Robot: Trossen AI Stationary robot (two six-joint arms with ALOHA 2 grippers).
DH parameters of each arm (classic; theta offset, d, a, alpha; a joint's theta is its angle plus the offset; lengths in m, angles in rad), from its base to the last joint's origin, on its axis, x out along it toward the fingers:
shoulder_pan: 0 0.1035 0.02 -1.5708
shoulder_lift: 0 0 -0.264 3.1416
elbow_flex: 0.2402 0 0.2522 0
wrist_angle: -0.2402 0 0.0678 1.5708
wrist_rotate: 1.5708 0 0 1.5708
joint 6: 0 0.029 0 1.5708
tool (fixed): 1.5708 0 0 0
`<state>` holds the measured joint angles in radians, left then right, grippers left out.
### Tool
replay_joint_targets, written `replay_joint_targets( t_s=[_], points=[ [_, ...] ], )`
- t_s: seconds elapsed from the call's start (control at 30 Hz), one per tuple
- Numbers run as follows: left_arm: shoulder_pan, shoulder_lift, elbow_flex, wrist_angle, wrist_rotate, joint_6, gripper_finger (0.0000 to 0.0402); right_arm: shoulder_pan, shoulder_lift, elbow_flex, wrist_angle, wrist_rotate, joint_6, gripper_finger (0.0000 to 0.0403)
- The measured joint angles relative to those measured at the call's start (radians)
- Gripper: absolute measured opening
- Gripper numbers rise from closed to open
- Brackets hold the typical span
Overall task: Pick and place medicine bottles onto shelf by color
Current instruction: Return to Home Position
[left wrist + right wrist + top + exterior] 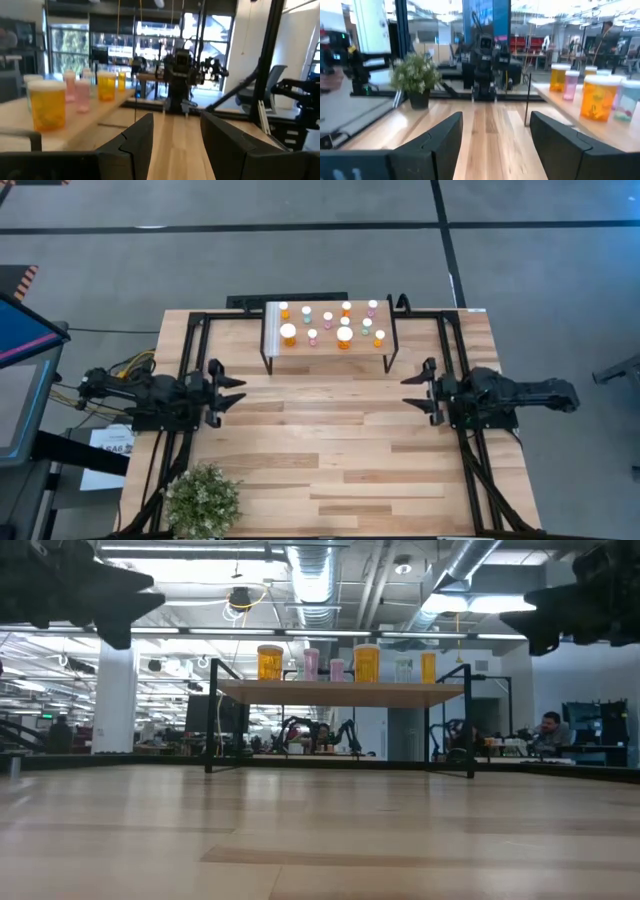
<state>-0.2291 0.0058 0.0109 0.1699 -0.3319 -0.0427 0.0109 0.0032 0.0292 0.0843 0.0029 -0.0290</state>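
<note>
Nearest me, a potted plant (pixel 203 498) sat on the near-left corner of the wooden table (pixel 330 450). Further in, the two arms faced each other across the table. Left gripper (pixel 238 392) hung above the left side, pointing inward, fingers partly open; its wrist view showed the same modest gap between the fingers (pixel 142 135). Right gripper (pixel 408 392) mirrored it over the right side, fingers spread wider, well apart from the left one. Both sat nearer to me than the shelf (pixel 300 348), touching neither it nor any bottle. The shelf stood on thin black legs at the far edge of the table, roughly centred, with a pale strip (pixel 271 325) at its left end. All the medicine bottles (pixel 327 319) I could see stood upright on the shelf top. Two big orange bottles (pixel 288 334) were toward its front edge, one near the left end, one about the middle. Small white-capped orange, green and pink ones were spread beside and behind them. Couldn't tell a clean colour grouping from above. Beyond the table was open workshop floor, with a person (pixel 548 730) seated far back on the right
</note>
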Motion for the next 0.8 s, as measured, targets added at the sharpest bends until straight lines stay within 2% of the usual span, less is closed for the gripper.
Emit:
replay_joint_targets(
  t_s=[0.07,0.17,0.37,0.53,0.8],
  points=[
    [0.000,-0.001,0.000,-0.006,0.005,-0.012,0.0153,0.000,-0.002,-0.021,0.040,0.000,0.010,0.0256],
    [0.000,-0.002,-0.001,-0.002,0.008,0.003,0.0153,0.000,0.000,-0.021,-0.007,0.001,0.023,0.0256],
    [0.000,-0.002,-0.001,-0.040,-0.053,0.004,0.0153,0.000,-0.001,-0.021,-0.042,0.001,0.031,0.0256],
    [0.000,-0.002,-0.002,-0.048,-0.066,0.006,0.0153,0.000,0.003,-0.021,-0.058,0.001,0.031,0.0256],
    [0.000,-0.001,-0.003,-0.086,-0.073,0.085,0.0153,0.000,0.003,-0.022,-0.064,0.001,0.029,0.0256]
  ],
)
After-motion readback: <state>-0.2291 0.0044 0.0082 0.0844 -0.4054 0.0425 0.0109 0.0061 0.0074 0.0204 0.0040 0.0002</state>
